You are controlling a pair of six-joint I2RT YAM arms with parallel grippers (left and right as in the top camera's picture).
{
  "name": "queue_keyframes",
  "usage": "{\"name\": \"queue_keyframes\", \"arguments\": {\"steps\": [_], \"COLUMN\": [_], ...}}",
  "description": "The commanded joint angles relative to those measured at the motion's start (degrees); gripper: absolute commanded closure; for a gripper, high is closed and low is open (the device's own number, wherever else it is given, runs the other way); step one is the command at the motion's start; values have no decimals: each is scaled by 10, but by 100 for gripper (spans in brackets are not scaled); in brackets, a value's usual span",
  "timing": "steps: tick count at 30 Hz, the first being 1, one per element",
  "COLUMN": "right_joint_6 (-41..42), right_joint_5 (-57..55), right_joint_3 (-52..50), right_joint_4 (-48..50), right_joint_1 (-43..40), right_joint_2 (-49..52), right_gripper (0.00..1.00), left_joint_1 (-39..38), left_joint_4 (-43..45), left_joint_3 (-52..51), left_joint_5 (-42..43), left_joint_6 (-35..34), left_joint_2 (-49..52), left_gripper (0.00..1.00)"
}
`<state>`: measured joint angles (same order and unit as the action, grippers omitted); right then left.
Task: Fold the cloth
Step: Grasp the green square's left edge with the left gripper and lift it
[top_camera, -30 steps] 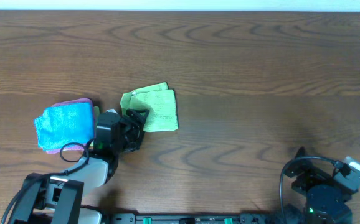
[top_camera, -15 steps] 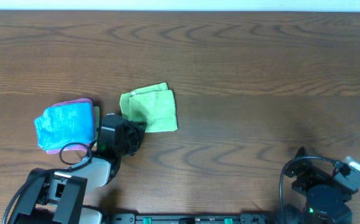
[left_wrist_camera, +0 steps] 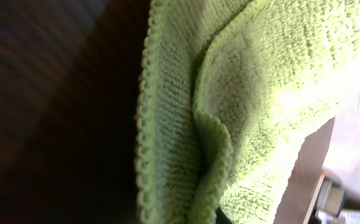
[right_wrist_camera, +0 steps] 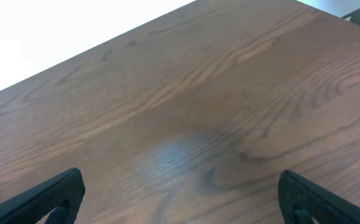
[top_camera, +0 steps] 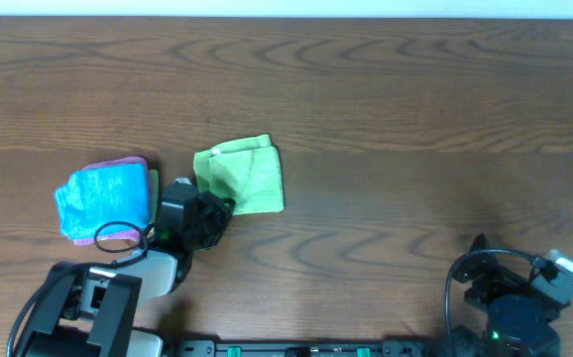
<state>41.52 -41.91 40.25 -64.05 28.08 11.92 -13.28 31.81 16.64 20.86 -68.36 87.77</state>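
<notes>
The lime-green cloth point(top_camera: 244, 175) lies folded into a small rectangle left of the table's middle. My left gripper point(top_camera: 220, 206) sits at its near left corner and is shut on the cloth's edge. In the left wrist view the cloth point(left_wrist_camera: 242, 93) fills most of the frame, and its stitched edges run down into the jaws, which the fabric hides. My right gripper point(right_wrist_camera: 183, 208) hangs open over bare wood at the near right, with only its two black fingertips point(right_wrist_camera: 55, 193) showing and nothing between them.
A blue folded cloth point(top_camera: 101, 198) lies on a pink one point(top_camera: 123, 163) just left of the left arm. The right arm's base point(top_camera: 513, 297) sits at the near right edge. Bare wooden table point(top_camera: 415, 109) stretches to the far and right sides.
My left gripper has pulled back a little toward the near edge and has gone from open to shut on the cloth's near left corner. The right arm has not moved.
</notes>
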Motion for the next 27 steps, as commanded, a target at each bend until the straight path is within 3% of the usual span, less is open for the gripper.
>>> {"name": "queue_keyframes", "arguments": {"steps": [1, 5, 16, 27], "right_joint_6": [7, 7, 7, 7], "right_joint_5": [-7, -7, -7, -7], "right_joint_3": [-1, -1, -1, -1], "right_joint_4": [0, -1, -1, -1], "right_joint_1": [-4, -4, -4, -4], "right_joint_2": [-1, -1, -1, -1], "right_gripper": [1, 1, 1, 1], "left_joint_1": [0, 1, 50, 88], "left_joint_4": [-3, -41, -327, -406], "left_joint_3": [19, 43, 139, 147], "left_joint_5": [45, 67, 56, 78], "left_joint_6": [37, 56, 162, 171], "left_joint_2": [5, -21, -165, -234], "left_gripper": [94, 94, 94, 94]}}
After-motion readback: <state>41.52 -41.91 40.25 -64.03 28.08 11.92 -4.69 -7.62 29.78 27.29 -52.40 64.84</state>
